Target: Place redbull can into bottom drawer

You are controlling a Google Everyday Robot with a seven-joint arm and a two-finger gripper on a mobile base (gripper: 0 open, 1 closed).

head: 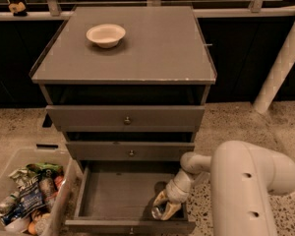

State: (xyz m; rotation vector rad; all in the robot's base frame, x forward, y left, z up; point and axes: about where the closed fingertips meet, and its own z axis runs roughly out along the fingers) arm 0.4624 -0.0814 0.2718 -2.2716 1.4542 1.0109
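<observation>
Just left of the bottom drawer [113, 195], you had a clear bin [24, 151] full of snack packets [32, 193]. The drawer stood pulled open. Well above it, a cream bowl [105, 35] sat on the cabinet top. In the drawer's front right corner, your gripper [162, 210] reached down inside, jaws clamped on the redbull can [157, 213], whose shiny end showed low over the drawer floor. Right of the drawer rose the white arm [246, 181].
</observation>
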